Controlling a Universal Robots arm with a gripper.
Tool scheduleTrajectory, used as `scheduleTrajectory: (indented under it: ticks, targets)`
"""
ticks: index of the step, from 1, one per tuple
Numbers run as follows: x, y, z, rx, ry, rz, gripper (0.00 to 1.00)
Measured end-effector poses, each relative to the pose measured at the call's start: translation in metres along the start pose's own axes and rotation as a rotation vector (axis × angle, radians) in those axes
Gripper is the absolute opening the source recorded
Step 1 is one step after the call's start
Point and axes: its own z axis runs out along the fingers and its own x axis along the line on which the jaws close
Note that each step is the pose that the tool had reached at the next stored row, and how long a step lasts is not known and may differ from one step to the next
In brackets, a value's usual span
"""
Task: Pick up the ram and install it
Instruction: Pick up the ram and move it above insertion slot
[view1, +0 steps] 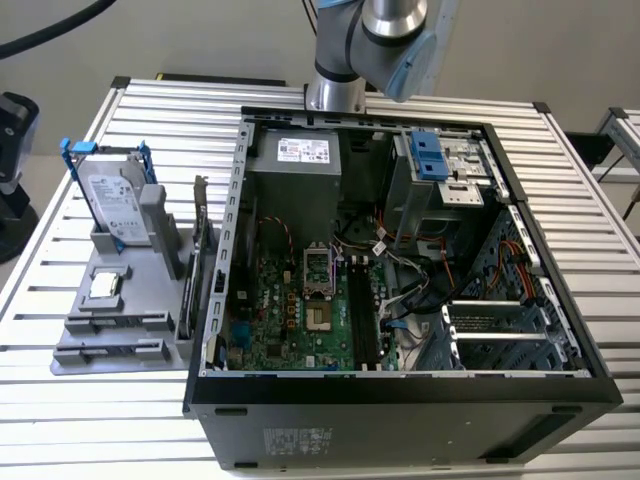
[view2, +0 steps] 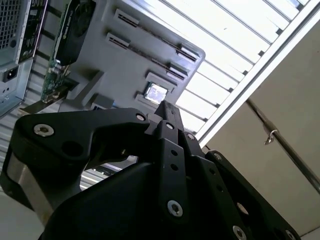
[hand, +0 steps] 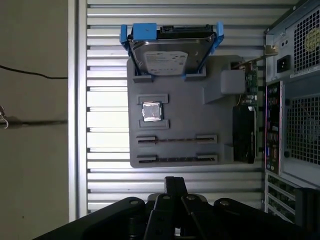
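Pickup approach: black gripper (hand: 175, 181), jaws seemingly pressed together, empty, hovering near slim dark ram stick (hand: 176, 140) in grey holder (hand: 200, 115), nine o'clock of open black computer case (view1: 400, 420) in the exterior view. Probably needs jaws parted, aligned.

Slatted worktop (view1: 120, 410) carries open PC case (view1: 400, 425). Beside it: grey fixture (hand: 195, 115) holding blue-framed hard drive (hand: 170, 55), CPU chip (hand: 151, 111), expansion card (hand: 244, 132).

Slatted alu table (view1: 90, 420), bright glare; beige floor (hand: 35, 150) w/ cable (hand: 30, 73).
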Motion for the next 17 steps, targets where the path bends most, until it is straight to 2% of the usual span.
scheduleTrajectory:
  ticks: [17]
  targets:
    - [0.0002, 0.0, 0.0002, 0.0014, -0.007, 0.131, 0.0]
